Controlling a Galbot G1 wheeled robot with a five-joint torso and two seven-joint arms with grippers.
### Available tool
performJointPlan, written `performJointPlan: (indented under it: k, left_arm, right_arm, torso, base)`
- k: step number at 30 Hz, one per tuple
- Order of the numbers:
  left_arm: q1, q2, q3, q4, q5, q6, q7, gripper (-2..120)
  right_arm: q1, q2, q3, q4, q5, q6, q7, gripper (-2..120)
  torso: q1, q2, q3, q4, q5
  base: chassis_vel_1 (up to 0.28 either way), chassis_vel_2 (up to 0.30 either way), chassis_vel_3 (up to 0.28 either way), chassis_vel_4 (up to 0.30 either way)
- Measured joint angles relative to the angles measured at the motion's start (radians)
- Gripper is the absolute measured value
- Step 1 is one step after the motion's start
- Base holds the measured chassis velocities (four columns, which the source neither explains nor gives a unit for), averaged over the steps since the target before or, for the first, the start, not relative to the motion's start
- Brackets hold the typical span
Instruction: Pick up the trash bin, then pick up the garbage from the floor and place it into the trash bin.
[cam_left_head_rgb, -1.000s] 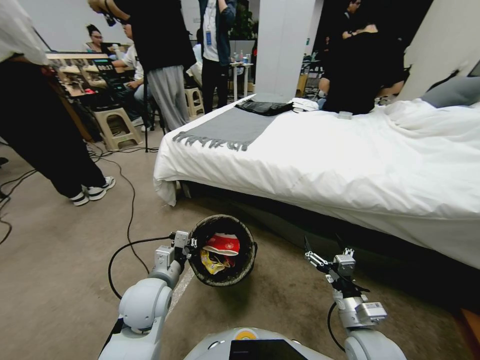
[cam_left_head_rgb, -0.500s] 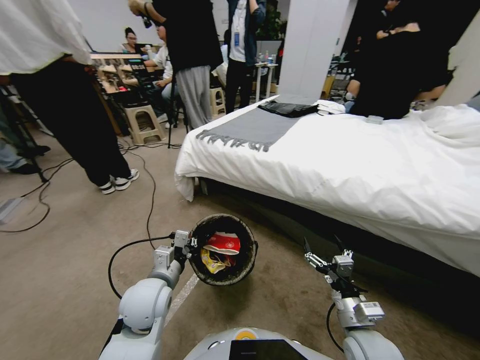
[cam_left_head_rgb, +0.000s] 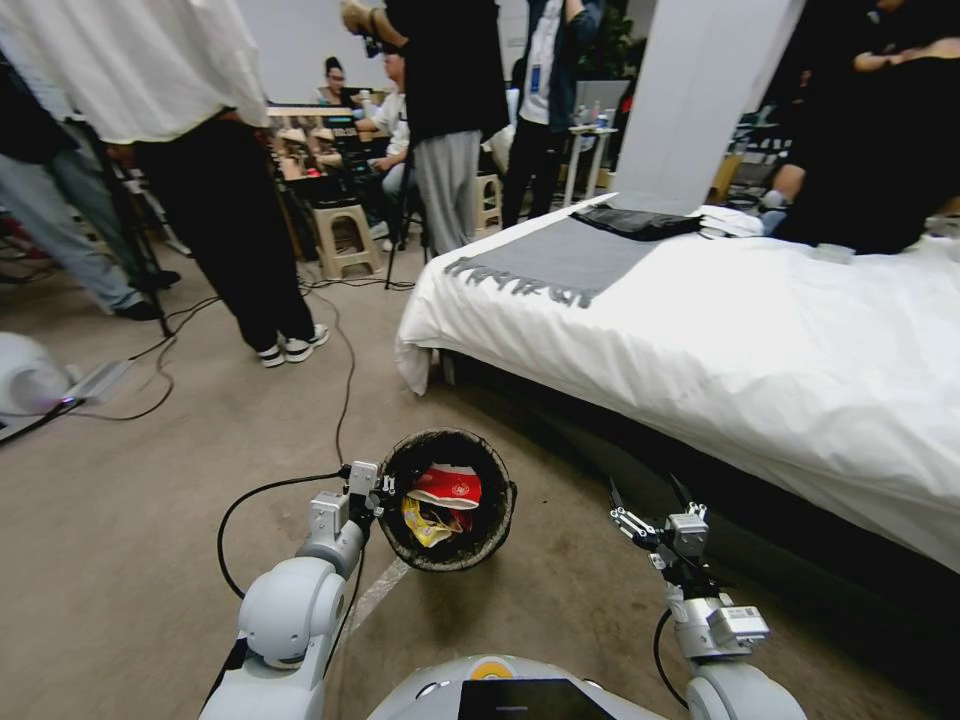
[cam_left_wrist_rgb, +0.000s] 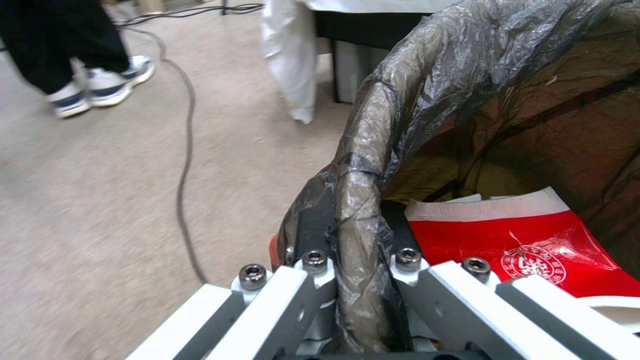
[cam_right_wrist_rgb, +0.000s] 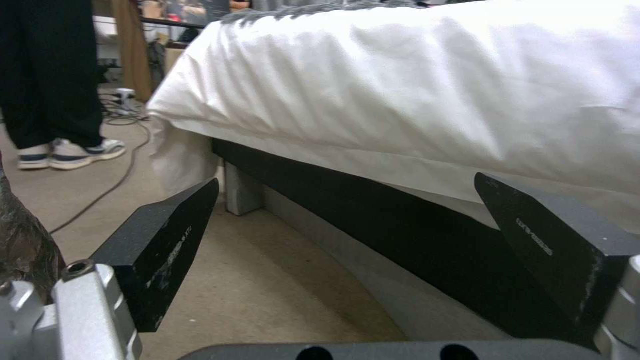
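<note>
The trash bin, lined with a dark bag, hangs above the floor just ahead of my base. My left gripper is shut on its left rim; in the left wrist view the fingers pinch the folded bag edge of the trash bin. Garbage lies inside: a red-and-white wrapper and a yellow wrapper. My right gripper is held open and empty to the right of the bin, facing the bed's dark base.
A white-covered bed with a dark base fills the right side. A black cable trails over the tan floor at the left. People's legs, a stool and a white device stand farther left.
The whole head view has slid to the right, so the camera has turned left; more floor shows at the left. Both arms and the held bin keep their places relative to me.
</note>
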Motion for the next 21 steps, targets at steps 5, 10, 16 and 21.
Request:
performJointPlan:
  k: [5,10,16,21]
  left_arm:
    - [0.002,0.003,-0.003,0.0,-0.003,-0.004,0.0,1]
    - [0.001,0.004,-0.002,0.001,-0.006,-0.006,0.0,1]
    - [0.0,0.007,-0.004,0.001,-0.01,-0.007,0.001,1]
    - [0.0,0.009,-0.006,0.001,-0.012,-0.007,0.001,1]
  right_arm:
    - [-0.001,0.0,-0.001,-0.002,-0.001,-0.001,0.005,100]
    - [-0.002,0.001,0.002,-0.003,-0.001,-0.002,0.008,100]
    - [-0.002,0.002,0.003,-0.005,-0.001,-0.005,0.01,100]
    - [-0.001,0.003,0.002,-0.006,-0.001,-0.007,0.011,100]
  torso:
    - [0.0,0.0,0.0,0.0001,0.0]
    - [0.0,0.0,0.0,0.0001,-0.0001]
    - [0.0,0.0,0.0,0.0,-0.0001]
    - [0.0,0.0,0.0,0.0,-0.0001]
  base:
    - [0.095,0.085,0.084,0.087]
    - [0.084,0.087,0.063,0.059]
    - [0.071,0.082,0.071,0.071]
    - [0.081,0.074,0.083,0.093]
